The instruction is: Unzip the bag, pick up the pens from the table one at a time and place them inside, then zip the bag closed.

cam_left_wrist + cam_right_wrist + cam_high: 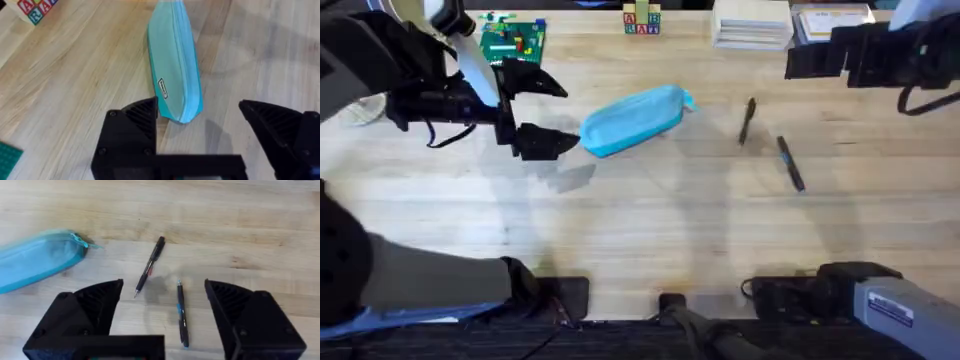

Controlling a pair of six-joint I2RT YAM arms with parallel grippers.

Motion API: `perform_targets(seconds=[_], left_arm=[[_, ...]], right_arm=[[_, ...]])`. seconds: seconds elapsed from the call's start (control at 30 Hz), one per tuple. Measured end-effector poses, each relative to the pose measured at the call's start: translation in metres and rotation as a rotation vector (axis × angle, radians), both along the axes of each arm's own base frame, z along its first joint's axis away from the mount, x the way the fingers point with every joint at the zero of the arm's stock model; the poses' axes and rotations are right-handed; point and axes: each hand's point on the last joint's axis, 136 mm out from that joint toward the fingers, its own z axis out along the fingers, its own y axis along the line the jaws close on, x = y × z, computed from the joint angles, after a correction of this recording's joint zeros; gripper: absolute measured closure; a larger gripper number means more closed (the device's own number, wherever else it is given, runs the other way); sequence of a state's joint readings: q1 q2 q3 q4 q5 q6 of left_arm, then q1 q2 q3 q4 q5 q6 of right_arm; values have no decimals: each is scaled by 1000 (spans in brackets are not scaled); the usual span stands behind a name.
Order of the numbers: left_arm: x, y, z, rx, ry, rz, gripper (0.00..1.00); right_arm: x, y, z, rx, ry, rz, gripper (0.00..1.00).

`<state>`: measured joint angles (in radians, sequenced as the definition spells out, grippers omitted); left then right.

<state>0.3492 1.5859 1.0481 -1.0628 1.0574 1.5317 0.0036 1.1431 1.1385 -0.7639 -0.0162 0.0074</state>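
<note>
Step 1, unzip, not begun: bag (633, 120) lies zipped shut mid-bench (650, 230), slightly left of centre. My L gripper (542, 115) has jaws wide open, above the table just short of the bag's left end, no contact I can see. R gripper (162, 302) hangs jaws open over the pens, holding nothing. Next: pin the left end w/ L, bring R to the zip pull at the right end.

Count: 1 bag, 2 pens (746, 120) (790, 162), right of bag, apart from each other.
</note>
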Motion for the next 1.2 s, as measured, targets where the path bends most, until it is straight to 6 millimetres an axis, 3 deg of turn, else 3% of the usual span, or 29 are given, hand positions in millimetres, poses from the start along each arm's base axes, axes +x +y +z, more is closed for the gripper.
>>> perform_targets(seconds=[0.5, 0.8, 1.0, 1.2], left_arm=[[14, -6, -29, -146, 25, -30, 7], [23, -18, -31, -118, -57, -84, 7], [19, -32, -33, -107, -57, -135, 7], [18, -33, -37, -82, -46, -145, 7]], right_arm=[[0, 0, 0, 0, 0, 0, 4], [0, 0, 0, 0, 0, 0, 4], [0, 0, 0, 0, 0, 0, 4], [0, 0, 0, 0, 0, 0, 4]])
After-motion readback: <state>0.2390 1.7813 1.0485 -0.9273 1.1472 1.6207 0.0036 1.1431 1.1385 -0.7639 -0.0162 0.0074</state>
